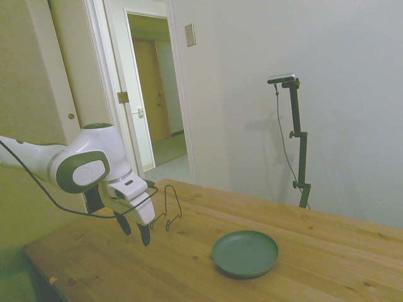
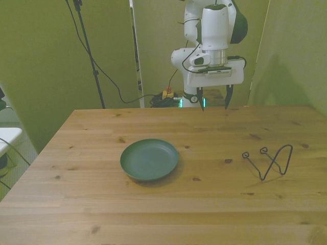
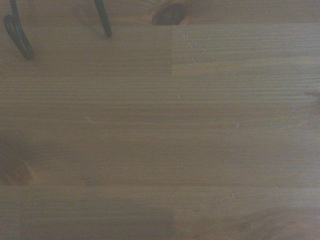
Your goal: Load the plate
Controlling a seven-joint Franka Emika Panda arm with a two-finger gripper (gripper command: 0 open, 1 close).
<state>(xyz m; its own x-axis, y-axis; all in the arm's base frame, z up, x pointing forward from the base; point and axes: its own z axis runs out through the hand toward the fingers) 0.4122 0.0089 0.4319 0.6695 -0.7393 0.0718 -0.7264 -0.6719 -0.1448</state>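
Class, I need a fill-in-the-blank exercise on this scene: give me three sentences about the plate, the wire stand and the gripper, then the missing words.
1. The dark green plate lies on the wooden table and holds ____.
2. The gripper hangs above the table with its fingers ____.
3. In the front view, the black wire stand is on the plate's ____ side.

Missing words: nothing; open; right

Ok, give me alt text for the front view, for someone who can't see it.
A dark green plate sits empty on a wooden table, left of centre in the front view. A bent wire stand rests on the table toward the front view's right. The white arm's gripper hangs open above the far edge, holding nothing.
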